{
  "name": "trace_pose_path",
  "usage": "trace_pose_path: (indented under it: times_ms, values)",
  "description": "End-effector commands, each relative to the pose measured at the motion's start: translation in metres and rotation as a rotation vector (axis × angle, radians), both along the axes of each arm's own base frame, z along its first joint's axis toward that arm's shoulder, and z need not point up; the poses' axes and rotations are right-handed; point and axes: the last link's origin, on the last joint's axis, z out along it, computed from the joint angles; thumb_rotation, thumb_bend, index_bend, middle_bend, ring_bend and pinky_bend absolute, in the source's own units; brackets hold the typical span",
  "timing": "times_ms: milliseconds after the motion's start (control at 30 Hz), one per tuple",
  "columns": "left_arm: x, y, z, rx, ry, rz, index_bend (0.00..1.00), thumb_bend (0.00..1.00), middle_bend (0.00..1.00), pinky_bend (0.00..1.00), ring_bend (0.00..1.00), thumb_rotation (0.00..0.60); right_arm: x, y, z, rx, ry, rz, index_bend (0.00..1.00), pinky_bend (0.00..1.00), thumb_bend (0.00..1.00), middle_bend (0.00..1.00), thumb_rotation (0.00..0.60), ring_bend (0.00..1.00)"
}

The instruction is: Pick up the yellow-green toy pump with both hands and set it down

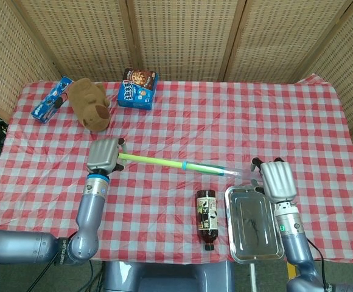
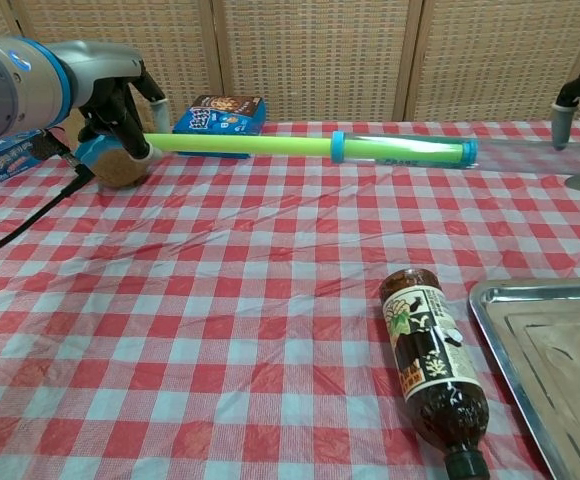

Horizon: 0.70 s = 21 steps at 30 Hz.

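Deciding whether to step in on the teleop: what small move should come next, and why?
Probably keep pushing both hands toward each other. The left hand grips the yellow-green toy pump at its yellow end and the right hand is at its clear end; it hangs level above the tablecloth.
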Motion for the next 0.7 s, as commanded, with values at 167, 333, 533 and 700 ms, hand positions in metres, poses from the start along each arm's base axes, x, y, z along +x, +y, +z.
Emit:
trace_pose_path:
  times_ms: [167,333,533,700]
  values:
    - [0.01,0.001,-0.007,0.004,-0.027,0.0,0.86,0.66,0.93,0.77,0.86,0.6,0.007,-0.004,-0.006,0.014,0.012,0.034,0.57,0.55,0.43,1.0,0.6,0.99]
    - [0.019,0.005,-0.015,-0.018,-0.051,-0.008,0.86,0.66,0.93,0.77,0.86,0.6,0.014,-0.011,-0.011,0.029,0.032,0.063,0.57,0.55,0.43,1.0,0.6,0.99]
    - [0.025,0.009,-0.023,-0.039,-0.059,-0.015,0.86,0.66,0.93,0.77,0.86,0.6,0.02,-0.016,-0.014,0.034,0.04,0.078,0.57,0.55,0.43,1.0,0.6,0.99]
    - [0.031,0.012,-0.029,-0.059,-0.093,-0.021,0.86,0.66,0.93,0.77,0.86,0.6,0.024,-0.017,-0.018,0.048,0.034,0.095,0.57,0.55,0.43,1.0,0.6,0.99]
